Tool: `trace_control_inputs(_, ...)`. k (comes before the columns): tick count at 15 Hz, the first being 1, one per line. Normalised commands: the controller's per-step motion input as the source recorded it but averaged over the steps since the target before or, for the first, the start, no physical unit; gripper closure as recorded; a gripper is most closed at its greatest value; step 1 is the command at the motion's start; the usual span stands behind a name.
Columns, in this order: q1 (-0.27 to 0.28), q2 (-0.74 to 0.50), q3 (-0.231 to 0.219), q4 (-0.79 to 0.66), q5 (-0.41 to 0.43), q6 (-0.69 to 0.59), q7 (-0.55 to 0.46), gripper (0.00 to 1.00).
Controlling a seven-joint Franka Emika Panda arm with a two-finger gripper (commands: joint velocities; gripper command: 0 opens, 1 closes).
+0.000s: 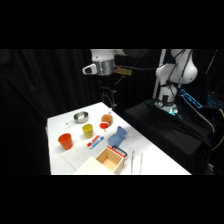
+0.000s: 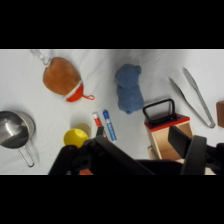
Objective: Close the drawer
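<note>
Drawer (image 1: 110, 159) open, hand (image 1: 109, 103) above

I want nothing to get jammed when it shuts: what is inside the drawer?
The drawer is open and only its bare orange-tan inside shows. The near wall hides part of the floor in the side view, and the claw's linkage covers much of it in the wrist view.

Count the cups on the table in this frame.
2: an orange cup near the table's left edge, and a yellow cup just right of it, beside the metal pot. In the wrist view the orange one is mostly hidden behind the gripper's linkage.
</note>
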Motion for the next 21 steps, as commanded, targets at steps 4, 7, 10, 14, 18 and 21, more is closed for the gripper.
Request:
trace_control_inputs(4, 0.024, -0.01, 0.048, -0.05, -0.027, 0.08, 0.05, 0.0)
trace_control_inputs(7, 0.089, -0.03, 0.098, -0.15, -0.036, 0.18, 0.11, 0.0)
trace_control_inputs(10, 0.108, -0.05, 0.099, -0.2, -0.025, 0.34, 0.09, 0.0)
trace_control_inputs(14, 0.076, -0.02, 0.058, -0.21, 0.015, 0.5, 0.03, 0.0)
trace_control_inputs(18, 0.048, 0.08, 0.034, -0.15, 0.099, 0.46, -0.06, 0.0)
trace_control_inputs(21, 0.058, 0.13, 0.057, -0.1, 0.165, 0.44, -0.12, 0.0)
